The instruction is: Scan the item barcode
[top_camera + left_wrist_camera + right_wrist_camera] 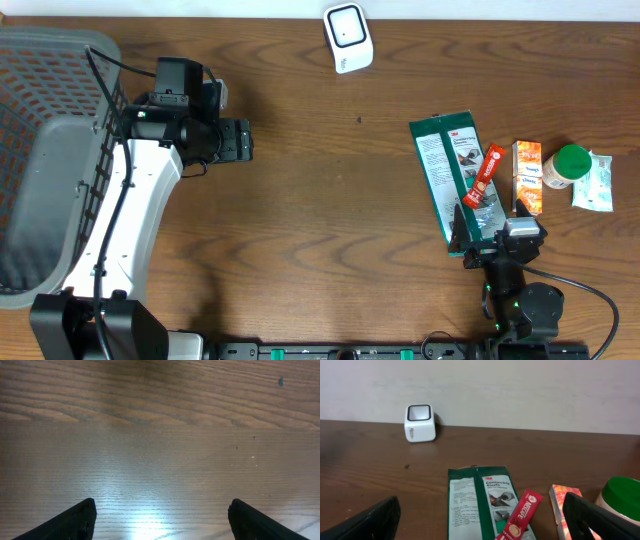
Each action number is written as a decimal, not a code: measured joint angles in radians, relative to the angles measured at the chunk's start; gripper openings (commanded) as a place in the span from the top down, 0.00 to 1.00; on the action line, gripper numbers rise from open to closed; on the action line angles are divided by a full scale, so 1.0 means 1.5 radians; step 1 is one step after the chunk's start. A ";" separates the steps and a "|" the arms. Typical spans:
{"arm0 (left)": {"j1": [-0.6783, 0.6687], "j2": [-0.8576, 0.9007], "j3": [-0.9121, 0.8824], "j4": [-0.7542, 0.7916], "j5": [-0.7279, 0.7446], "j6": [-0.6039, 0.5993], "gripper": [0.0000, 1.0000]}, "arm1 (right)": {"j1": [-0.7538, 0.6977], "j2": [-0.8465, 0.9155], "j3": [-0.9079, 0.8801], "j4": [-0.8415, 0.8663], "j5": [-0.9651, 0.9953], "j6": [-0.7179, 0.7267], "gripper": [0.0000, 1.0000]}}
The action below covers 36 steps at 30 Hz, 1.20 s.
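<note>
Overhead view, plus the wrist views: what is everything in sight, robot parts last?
scanner: one, white, table's far edge
basket: one, grey, far left
flat package: one, green and white, right side
sachet: one, red, across flat package's right edge
box: one, orange, right of sachet
jar: one, green lid, right of box
packet: one, pale green, beside jar, far right
table: one, brown wood, under all
left tool: one, black, open, over bare wood by basket
right tool: one, black, open, at flat package's near end
</note>
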 measured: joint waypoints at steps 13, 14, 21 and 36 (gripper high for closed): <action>0.000 -0.215 0.000 0.000 -0.013 0.000 0.15 | 0.000 0.000 0.000 -0.001 0.000 0.000 0.01; 0.000 -0.250 0.000 0.000 -0.026 0.000 0.15 | 0.000 0.000 0.000 0.000 0.000 0.000 0.01; 0.000 -0.467 0.001 0.000 -0.083 0.000 0.15 | 0.000 0.000 0.000 0.000 0.000 0.000 0.01; 0.008 -0.807 0.001 -0.106 -0.123 0.000 0.15 | 0.000 0.000 0.000 0.000 0.001 0.000 0.01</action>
